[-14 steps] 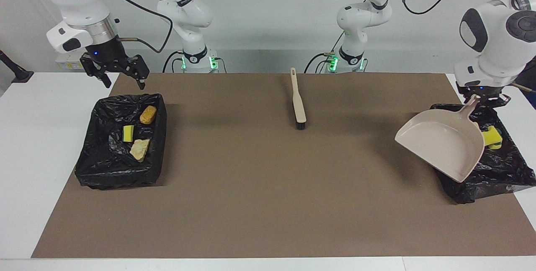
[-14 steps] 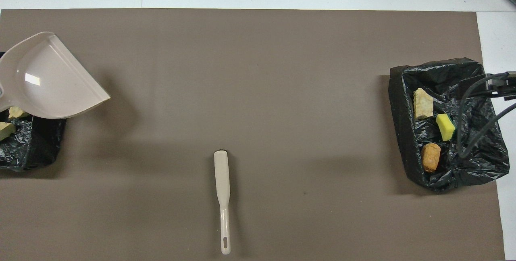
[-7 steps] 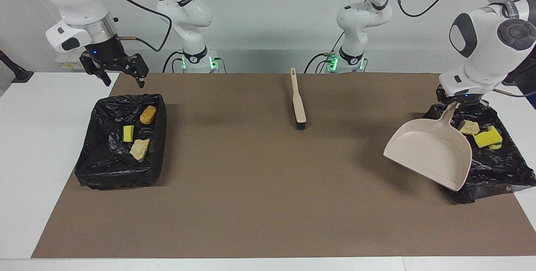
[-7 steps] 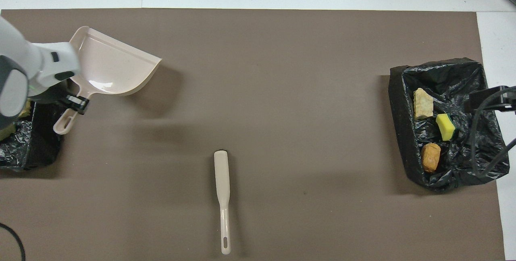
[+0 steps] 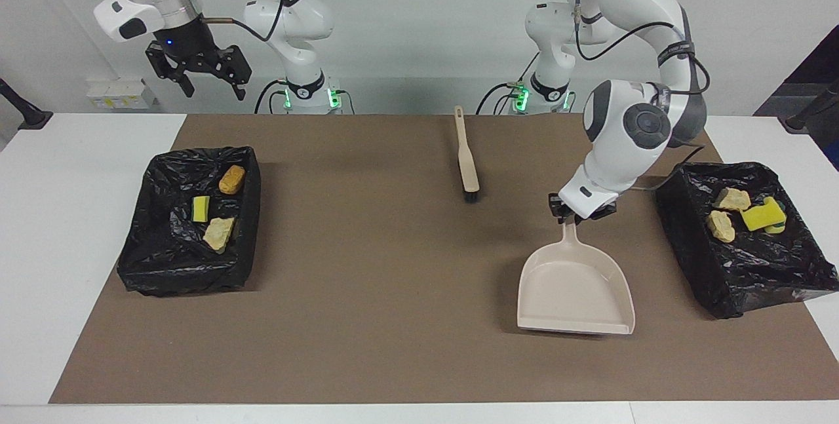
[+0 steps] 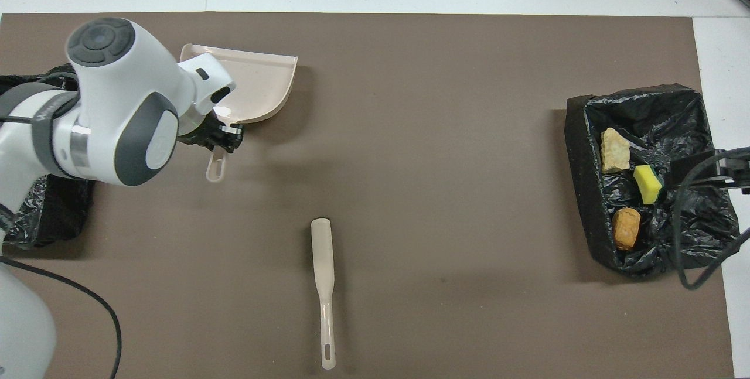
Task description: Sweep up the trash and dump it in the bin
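My left gripper (image 5: 577,213) is shut on the handle of the empty beige dustpan (image 5: 577,289), which is held level and low above the brown mat, beside the bin (image 5: 741,293) at the left arm's end. That bin holds two tan lumps (image 5: 732,198) and yellow sponge pieces (image 5: 763,216). The bin (image 5: 183,280) at the right arm's end holds a brown lump (image 5: 231,179), a yellow sponge (image 5: 201,208) and a tan lump (image 5: 219,233). My right gripper (image 5: 208,80) is open and empty, raised high near that bin. In the overhead view the left gripper (image 6: 220,136) and the dustpan (image 6: 258,83) show too.
The beige brush (image 5: 467,155) lies on the mat near the robots, at mid-table; it also shows in the overhead view (image 6: 324,285). The brown mat (image 5: 367,280) covers most of the white table. No scraps lie on the mat.
My left gripper carried the dustpan away from over its bin toward mid-table, levelled it and lowered it. My right gripper rose higher above its bin's near corner.
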`<state>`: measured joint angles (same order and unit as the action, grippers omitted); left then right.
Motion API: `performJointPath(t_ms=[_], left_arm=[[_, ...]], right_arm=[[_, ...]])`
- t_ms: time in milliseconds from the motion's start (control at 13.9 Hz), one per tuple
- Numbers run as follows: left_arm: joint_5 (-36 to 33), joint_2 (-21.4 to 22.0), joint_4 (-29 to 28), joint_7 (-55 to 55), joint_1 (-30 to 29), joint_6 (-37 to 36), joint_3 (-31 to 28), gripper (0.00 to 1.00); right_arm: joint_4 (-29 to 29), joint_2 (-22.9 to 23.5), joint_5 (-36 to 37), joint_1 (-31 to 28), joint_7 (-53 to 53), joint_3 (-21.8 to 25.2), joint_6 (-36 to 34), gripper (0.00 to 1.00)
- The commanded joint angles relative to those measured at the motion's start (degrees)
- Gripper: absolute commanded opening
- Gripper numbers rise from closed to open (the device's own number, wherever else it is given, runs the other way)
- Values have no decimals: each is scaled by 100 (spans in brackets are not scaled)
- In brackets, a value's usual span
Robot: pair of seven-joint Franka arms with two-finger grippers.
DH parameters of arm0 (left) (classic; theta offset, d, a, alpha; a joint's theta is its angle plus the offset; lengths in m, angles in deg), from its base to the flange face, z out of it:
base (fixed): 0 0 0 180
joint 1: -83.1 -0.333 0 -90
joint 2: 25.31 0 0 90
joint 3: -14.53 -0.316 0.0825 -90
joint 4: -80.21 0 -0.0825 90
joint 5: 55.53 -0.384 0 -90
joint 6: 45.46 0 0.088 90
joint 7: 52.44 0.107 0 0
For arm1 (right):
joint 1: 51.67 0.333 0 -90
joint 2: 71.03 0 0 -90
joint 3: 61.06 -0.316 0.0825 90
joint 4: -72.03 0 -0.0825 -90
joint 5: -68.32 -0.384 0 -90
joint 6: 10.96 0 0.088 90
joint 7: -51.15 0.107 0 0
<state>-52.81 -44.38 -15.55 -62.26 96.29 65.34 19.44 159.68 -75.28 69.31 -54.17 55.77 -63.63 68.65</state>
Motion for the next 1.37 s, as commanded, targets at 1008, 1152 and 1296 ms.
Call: performJointPath(t_ms=[1008,1152,1296], left_arm=[[414,131,74,-1559,63,486,-253,100],[405,429,75,-982,-324,241,-271,100],[292,780,83,-576,-693,-179,-271,100]], right_arm=[[279,-199,-309,312,22,283,432,100],[279,-190,-309,251,22,275,432,100],[270,-181,-301,250,65,283,441,100]])
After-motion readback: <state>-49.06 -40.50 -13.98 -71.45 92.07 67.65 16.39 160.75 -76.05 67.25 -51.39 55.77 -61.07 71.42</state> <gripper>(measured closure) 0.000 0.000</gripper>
